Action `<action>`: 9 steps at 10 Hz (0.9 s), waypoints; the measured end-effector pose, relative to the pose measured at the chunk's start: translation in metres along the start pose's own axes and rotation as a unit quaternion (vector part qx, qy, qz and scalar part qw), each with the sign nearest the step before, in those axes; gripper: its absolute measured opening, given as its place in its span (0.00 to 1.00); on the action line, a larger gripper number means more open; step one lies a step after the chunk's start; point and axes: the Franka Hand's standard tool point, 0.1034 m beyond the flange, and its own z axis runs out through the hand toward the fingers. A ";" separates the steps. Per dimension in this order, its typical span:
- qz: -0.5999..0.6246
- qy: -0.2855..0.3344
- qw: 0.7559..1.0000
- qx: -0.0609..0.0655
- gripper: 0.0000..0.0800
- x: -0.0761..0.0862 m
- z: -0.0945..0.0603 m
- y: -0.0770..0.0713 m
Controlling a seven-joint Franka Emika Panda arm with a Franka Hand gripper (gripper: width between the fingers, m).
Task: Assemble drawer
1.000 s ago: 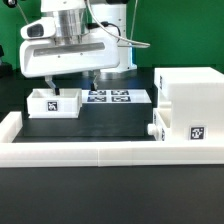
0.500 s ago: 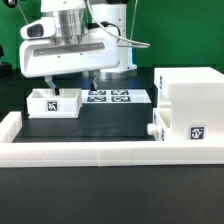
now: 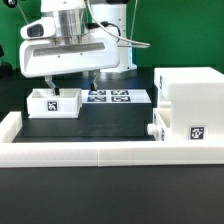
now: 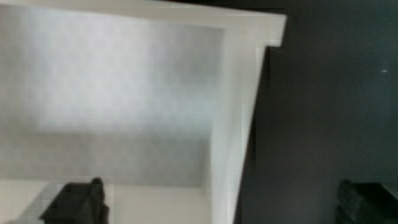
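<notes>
A small white drawer tray point(image 3: 55, 102) with a tag on its front stands on the black table at the exterior view's left. My gripper point(image 3: 68, 84) hangs just above it, open and empty. In the wrist view the tray's side wall point(image 4: 240, 120) runs between my two dark fingertips point(image 4: 75, 203), which stand wide apart around that wall. The tall white box point(image 3: 190, 100) with a tag stands at the exterior view's right. A second tray with a round knob point(image 3: 152, 130) sits in its lower part.
The marker board point(image 3: 120, 97) lies flat behind the tray, in the middle of the table. A low white wall point(image 3: 90, 152) borders the table along the front and the left side.
</notes>
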 end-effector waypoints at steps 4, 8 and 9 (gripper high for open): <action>-0.020 0.008 1.000 -0.005 0.81 0.000 0.003 0.001; -0.002 0.003 1.000 -0.003 0.81 -0.010 0.017 -0.009; 0.006 0.001 1.000 -0.002 0.81 -0.011 0.020 -0.009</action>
